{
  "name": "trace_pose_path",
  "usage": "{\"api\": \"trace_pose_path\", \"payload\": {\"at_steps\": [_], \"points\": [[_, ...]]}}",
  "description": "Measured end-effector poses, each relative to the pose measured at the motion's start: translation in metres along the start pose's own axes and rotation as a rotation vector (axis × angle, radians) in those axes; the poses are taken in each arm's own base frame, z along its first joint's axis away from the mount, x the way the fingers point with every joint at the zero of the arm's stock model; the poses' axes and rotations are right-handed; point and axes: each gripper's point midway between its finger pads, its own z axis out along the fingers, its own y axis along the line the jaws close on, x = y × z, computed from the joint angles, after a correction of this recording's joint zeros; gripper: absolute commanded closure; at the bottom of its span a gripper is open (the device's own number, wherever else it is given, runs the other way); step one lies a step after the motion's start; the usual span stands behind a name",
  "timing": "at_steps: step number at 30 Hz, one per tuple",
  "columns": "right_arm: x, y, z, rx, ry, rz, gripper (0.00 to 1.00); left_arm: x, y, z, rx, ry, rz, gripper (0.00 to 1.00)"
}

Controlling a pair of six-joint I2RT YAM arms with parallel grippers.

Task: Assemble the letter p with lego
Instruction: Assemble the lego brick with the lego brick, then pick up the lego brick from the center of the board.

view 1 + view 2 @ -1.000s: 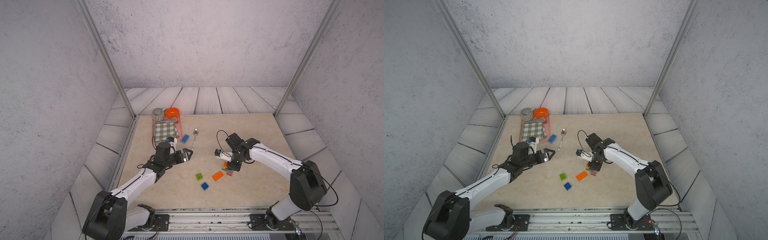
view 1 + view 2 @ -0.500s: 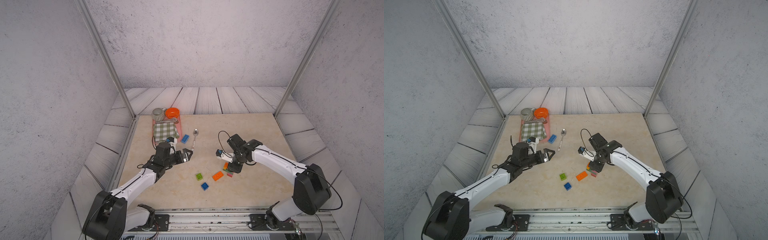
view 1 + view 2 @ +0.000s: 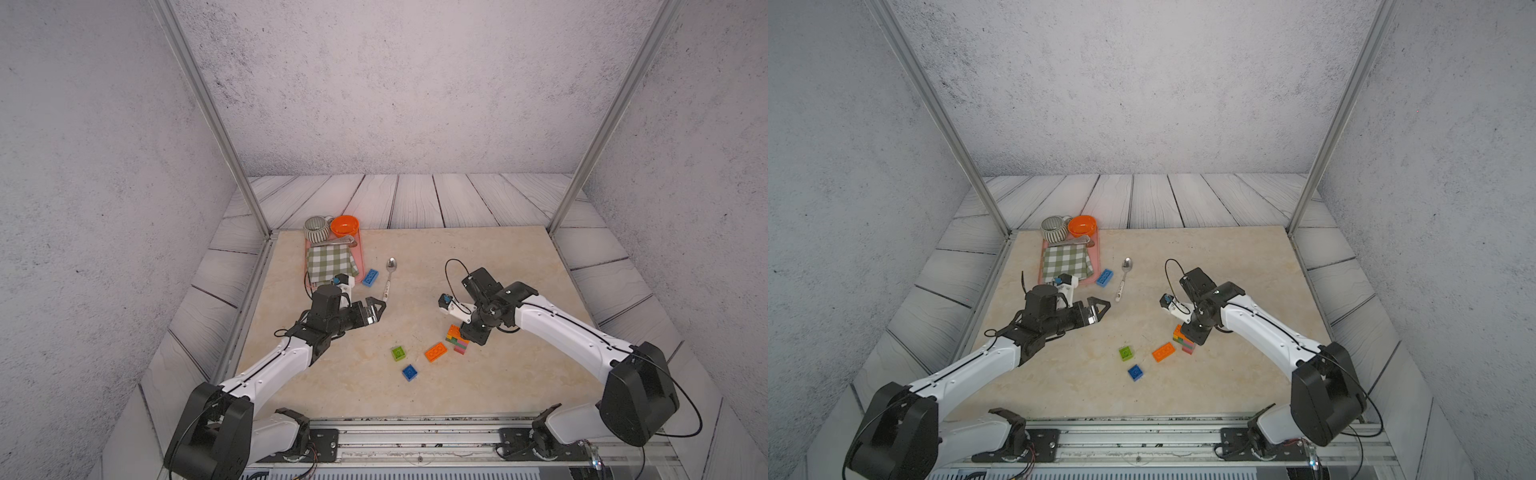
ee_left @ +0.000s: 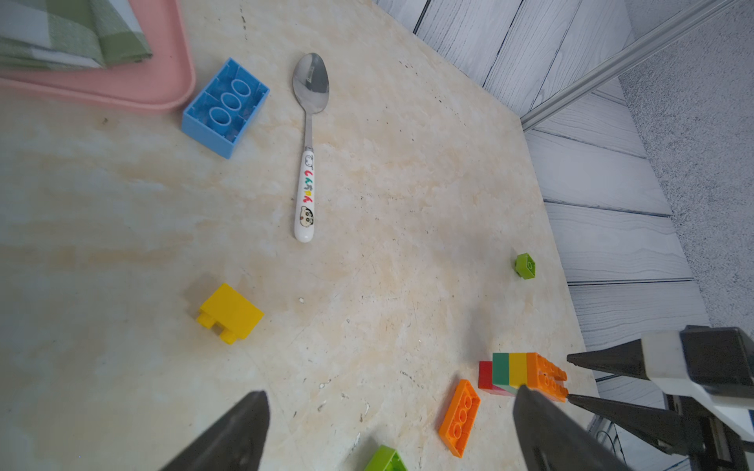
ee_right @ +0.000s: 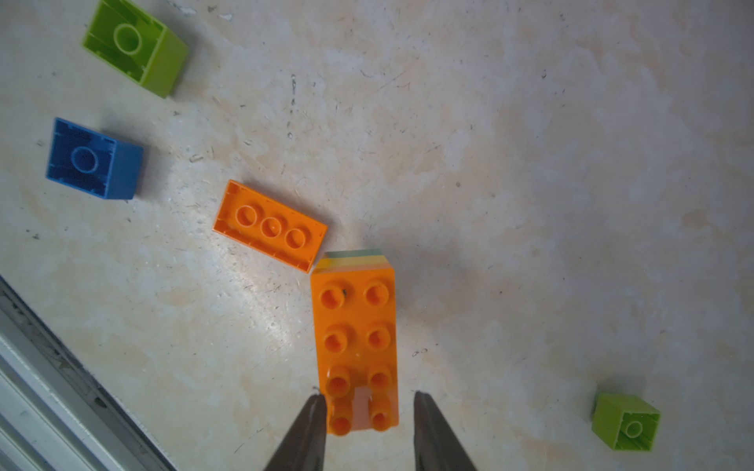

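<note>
A lego stack (image 3: 457, 338) (image 3: 1183, 340) of red, green, yellow and orange layers stands right of the table's centre. Its top is an orange studded oblong brick (image 5: 355, 346). My right gripper (image 5: 369, 401) (image 3: 476, 336) points down over it, open, its fingers either side of that brick's end, with a gap showing on one side. Beside the stack lie a flat orange brick (image 3: 435, 351) (image 5: 270, 226), a lime brick (image 3: 398, 353) and a blue square brick (image 3: 409, 372). My left gripper (image 3: 380, 306) (image 4: 389, 391) hovers open and empty over the table's left half.
A blue oblong brick (image 3: 370, 277), upside down, and a spoon (image 3: 388, 278) lie near a pink tray (image 3: 361, 257) with a checked cloth, cup and orange bowl. The wrist views also show a yellow brick (image 4: 230, 313) and another lime brick (image 5: 626, 422).
My right gripper's jaws have widened around the orange top brick, and the arm has shifted slightly over the stack. The left arm has stayed still.
</note>
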Motion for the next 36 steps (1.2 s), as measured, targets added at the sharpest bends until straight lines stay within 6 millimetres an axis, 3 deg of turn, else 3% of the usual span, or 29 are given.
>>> {"api": "trace_pose_path", "payload": {"at_steps": [6, 16, 19, 21, 24, 28, 32, 36], "points": [[0.009, -0.002, 0.005, 0.003, 0.025, 0.048, 0.62, 0.001, -0.001, 0.000, 0.002, 0.003, 0.002, 0.02], [0.017, 0.000, 0.015, -0.011, 0.067, 0.074, 0.68, 0.001, -0.001, 0.000, 0.000, 0.002, 0.003, 0.02], [0.017, -0.001, 0.014, -0.009, 0.066, 0.087, 0.62, 0.001, -0.001, 0.001, -0.002, 0.001, 0.004, 0.02], [0.017, -0.001, 0.010, -0.004, 0.063, 0.097, 0.52, 0.002, -0.001, 0.001, -0.001, 0.002, 0.005, 0.02], [0.012, -0.004, -0.005, 0.032, 0.008, 0.120, 0.39, 0.002, -0.002, 0.001, -0.001, 0.002, 0.006, 0.03], [0.005, -0.007, -0.025, 0.096, -0.121, 0.162, 0.33, 0.001, -0.002, 0.001, -0.003, 0.000, 0.007, 0.02], [0.011, -0.005, -0.014, 0.088, -0.123, 0.182, 0.30, 0.001, -0.005, -0.001, 0.003, -0.004, 0.012, 0.02], [0.014, -0.003, 0.001, 0.054, -0.091, 0.178, 0.20, 0.002, -0.006, -0.001, 0.006, -0.003, 0.015, 0.02]]}}
